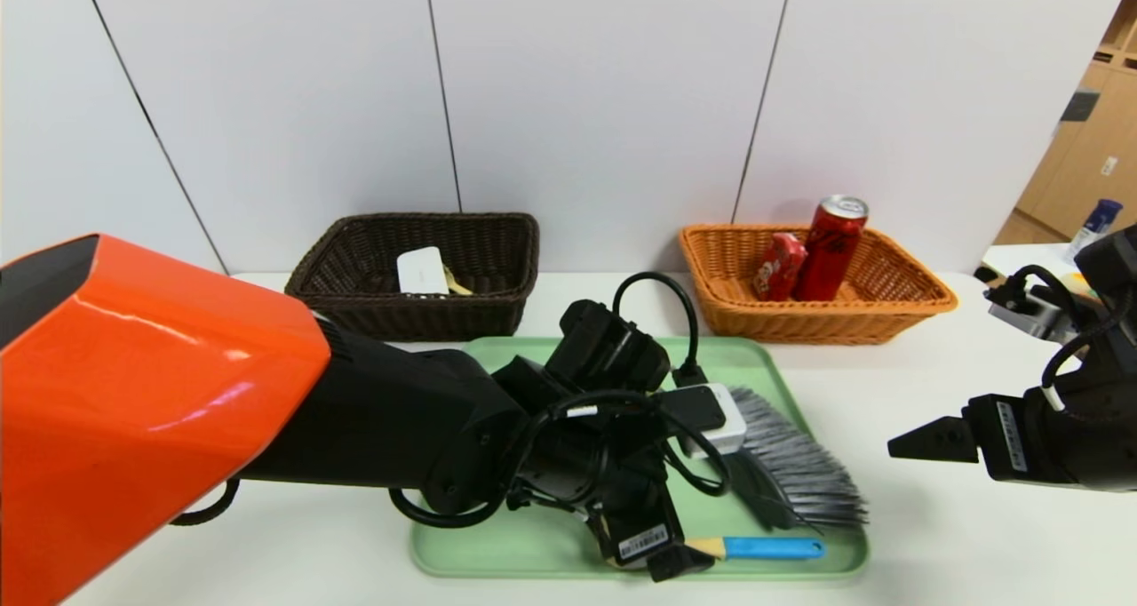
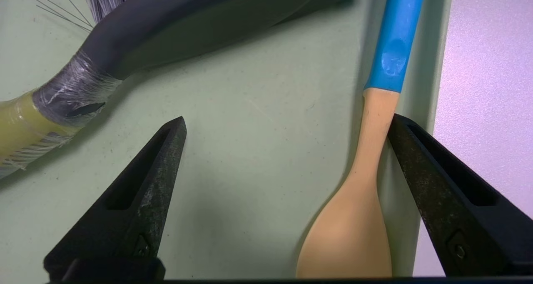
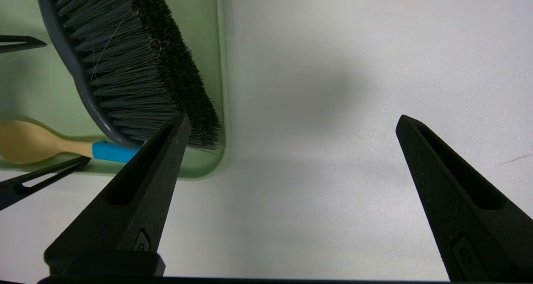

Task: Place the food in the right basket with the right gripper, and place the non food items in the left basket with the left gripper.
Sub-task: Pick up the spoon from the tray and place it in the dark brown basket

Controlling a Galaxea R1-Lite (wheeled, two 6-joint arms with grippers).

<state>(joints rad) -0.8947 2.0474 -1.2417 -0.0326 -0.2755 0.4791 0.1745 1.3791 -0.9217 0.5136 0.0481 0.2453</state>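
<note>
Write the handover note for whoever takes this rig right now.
Left gripper: open, low over the green tray, one finger against the blue-handled wooden spoon.
Right gripper: open, empty, over the white table beside the tray.
Done: red can and red snack pack in the orange wicker basket; white card in the dark wicker basket.
Left: spoon and grey dustpan brush, both still on the tray, go into the dark basket.

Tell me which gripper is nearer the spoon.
Left. The left gripper is open over the tray, one finger touching the spoon. The right gripper is open above the table, off the tray.
</note>
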